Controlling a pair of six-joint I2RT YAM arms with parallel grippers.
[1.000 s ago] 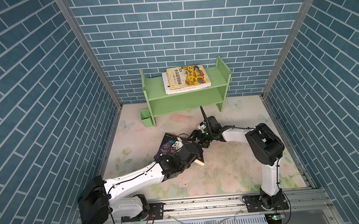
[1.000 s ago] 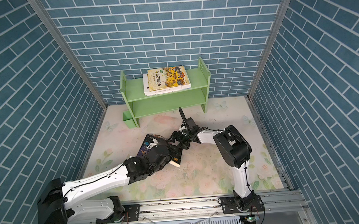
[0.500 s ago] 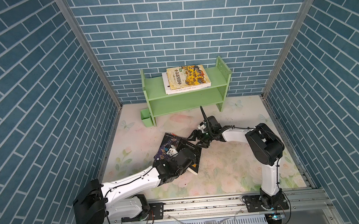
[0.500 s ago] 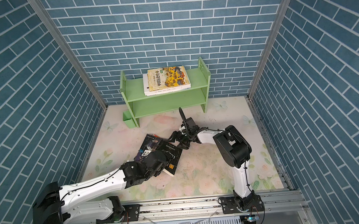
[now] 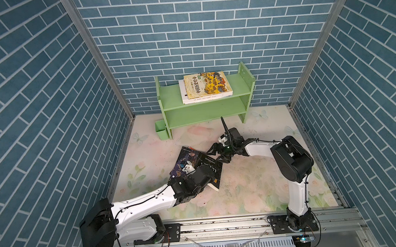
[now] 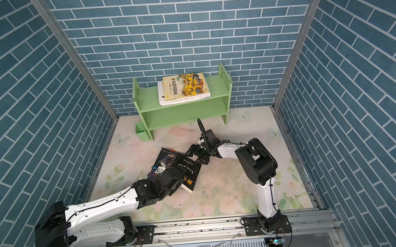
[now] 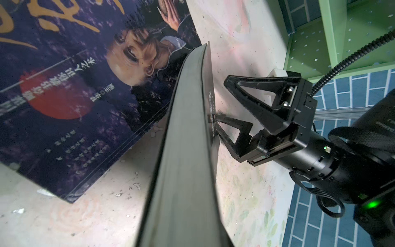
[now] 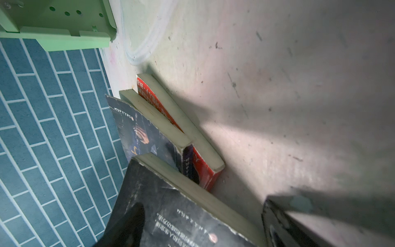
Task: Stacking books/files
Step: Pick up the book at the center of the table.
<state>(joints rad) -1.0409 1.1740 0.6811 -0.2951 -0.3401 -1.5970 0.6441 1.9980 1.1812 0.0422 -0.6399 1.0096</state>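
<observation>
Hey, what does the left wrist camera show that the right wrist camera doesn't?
Only the left wrist view shows the whole right tool, jaws apart, and the painted face on the purple book. Only the right wrist view shows the red book lying under the purple one. Both show the purple book, the black book and the green shelf.

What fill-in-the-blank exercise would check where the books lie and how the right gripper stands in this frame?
1. The yellow book tops the pile on the ___ level of the green shelf.
2. On the table, the purple book lies directly over a ___ book.
3. The right gripper has its jaws ___ at the edge of the black book.

Missing words: top; red; open.
</observation>
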